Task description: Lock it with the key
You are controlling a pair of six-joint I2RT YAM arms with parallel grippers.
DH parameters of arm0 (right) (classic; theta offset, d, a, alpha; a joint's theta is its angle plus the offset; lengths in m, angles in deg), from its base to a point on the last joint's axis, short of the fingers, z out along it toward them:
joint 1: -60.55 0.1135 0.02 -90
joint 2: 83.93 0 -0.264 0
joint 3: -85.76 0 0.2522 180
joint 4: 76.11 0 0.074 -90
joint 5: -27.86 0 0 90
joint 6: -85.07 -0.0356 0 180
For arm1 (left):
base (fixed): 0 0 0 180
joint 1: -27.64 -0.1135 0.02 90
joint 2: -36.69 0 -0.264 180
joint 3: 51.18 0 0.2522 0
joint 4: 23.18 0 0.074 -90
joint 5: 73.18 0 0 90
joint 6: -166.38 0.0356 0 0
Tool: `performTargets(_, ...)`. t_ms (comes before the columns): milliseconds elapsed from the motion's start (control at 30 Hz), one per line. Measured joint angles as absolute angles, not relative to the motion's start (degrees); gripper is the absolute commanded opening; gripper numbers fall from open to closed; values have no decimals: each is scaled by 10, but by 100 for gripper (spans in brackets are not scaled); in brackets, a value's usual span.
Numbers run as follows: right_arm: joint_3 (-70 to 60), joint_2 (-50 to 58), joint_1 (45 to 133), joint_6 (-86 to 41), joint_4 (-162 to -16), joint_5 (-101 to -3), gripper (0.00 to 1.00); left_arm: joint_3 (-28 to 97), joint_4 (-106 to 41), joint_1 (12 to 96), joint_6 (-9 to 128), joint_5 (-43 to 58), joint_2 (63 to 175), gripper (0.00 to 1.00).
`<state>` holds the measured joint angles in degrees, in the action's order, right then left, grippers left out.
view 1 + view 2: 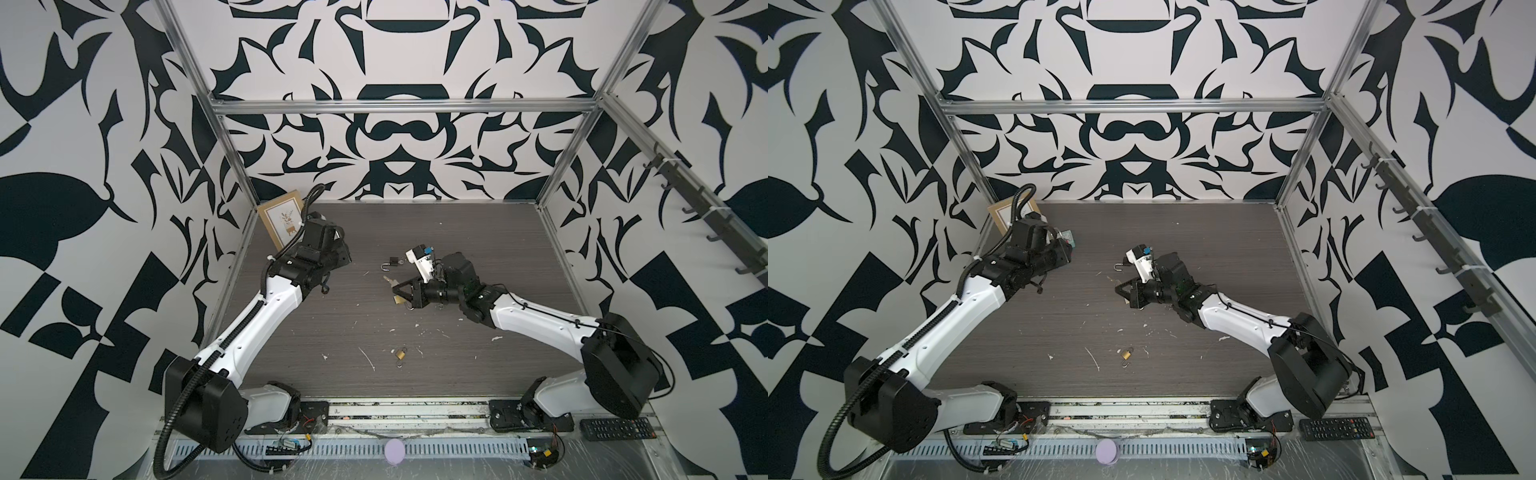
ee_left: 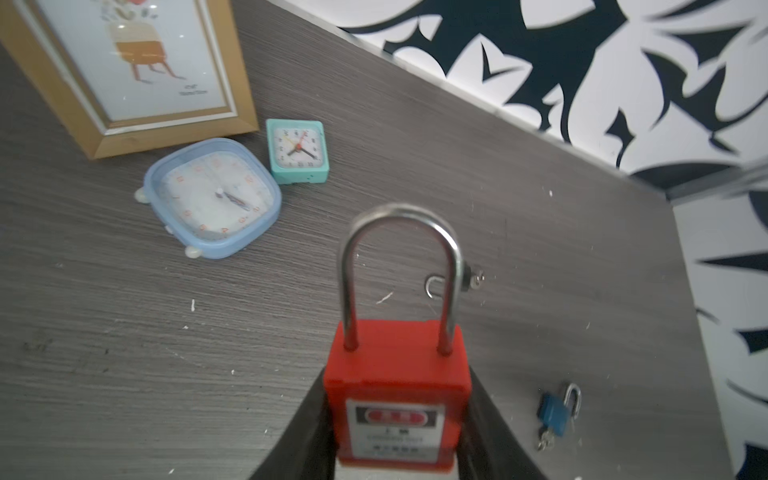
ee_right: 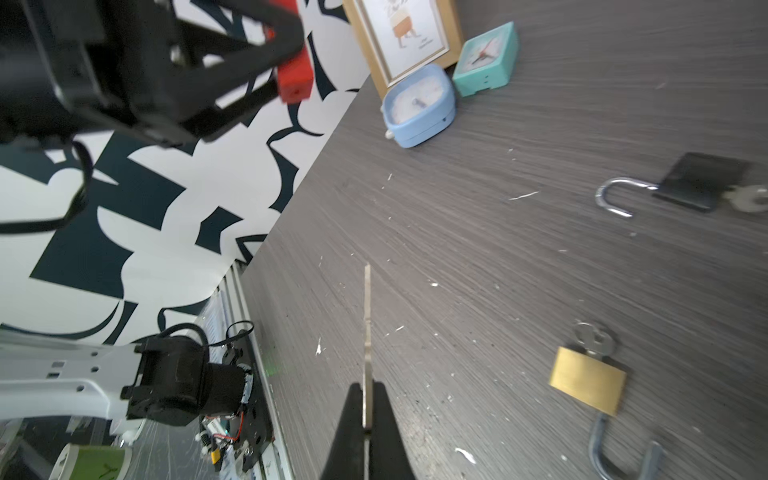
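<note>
Clearly the left pincer (image 2: 398,399) is pinching the red padlock (image 2: 397,374) by the two sides of its body; the shackle (image 2: 401,270) sticks out past the fingers and both its legs reach the body; whether it is latched I cannot tell. This padlock is held above the surface (image 1: 332,353), over its far left part, near the frame (image 2: 124,62), the blue clock (image 2: 212,199) and the teal clock (image 2: 298,150); in both top views the arm hides it.

The right pincer (image 3: 368,388) is pressed together on the key (image 3: 367,324); the key shows edge-on in the right wrist view, with its blade sticking out forward. In a top view this pincer (image 1: 395,291) is near the middle of the surface and points toward the left arm. Key and red padlock are well apart; the padlock's bottom end shows in the right wrist view.

On the surface lie a black padlock (image 3: 702,180) and a brass padlock (image 3: 588,380), both with open shackle and a key in them; a small blue padlock (image 2: 555,413) lies apart from them.
</note>
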<state>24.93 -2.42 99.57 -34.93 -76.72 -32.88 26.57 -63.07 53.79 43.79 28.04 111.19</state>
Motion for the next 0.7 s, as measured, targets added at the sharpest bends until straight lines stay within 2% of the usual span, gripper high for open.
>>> performTargets(333,282,-73,974,-345,-844,-369,0,273,-718,653,520,291,1258,0)
performTargets(700,295,-74,971,-345,-869,-382,0,296,-756,665,544,326,1338,0)
